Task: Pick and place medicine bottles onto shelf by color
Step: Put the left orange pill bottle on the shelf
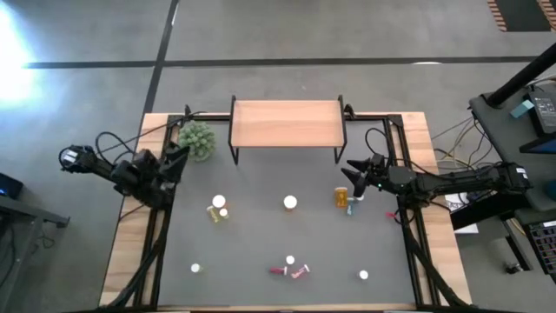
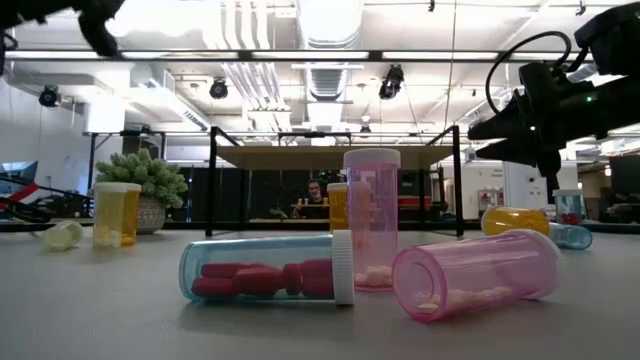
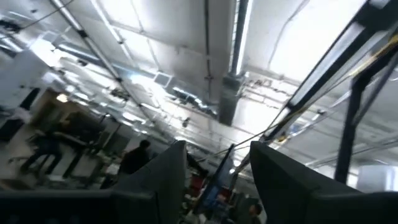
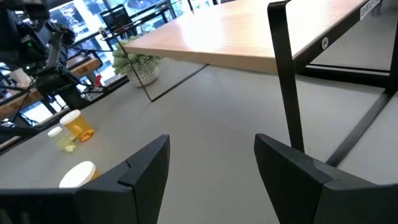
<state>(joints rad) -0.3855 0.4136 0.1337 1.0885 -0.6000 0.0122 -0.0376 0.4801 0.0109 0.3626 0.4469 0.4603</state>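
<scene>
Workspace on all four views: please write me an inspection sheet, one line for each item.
Surface: grey table top with wood edges, no spill seen.
Job's things: shelf at the far edge, nothing on it; bottles scattered, orange bottle near the right arm, yellow bottle at left, two pink bottles at the near edge, one lying.
Clutter: green plant beside the shelf.
Grippers: left gripper by the plant, jaws open; right gripper beside the shelf's right legs, jaws open, empty.
Cables: black cables loop over both arms.
Surroundings: person behind the table.
</scene>
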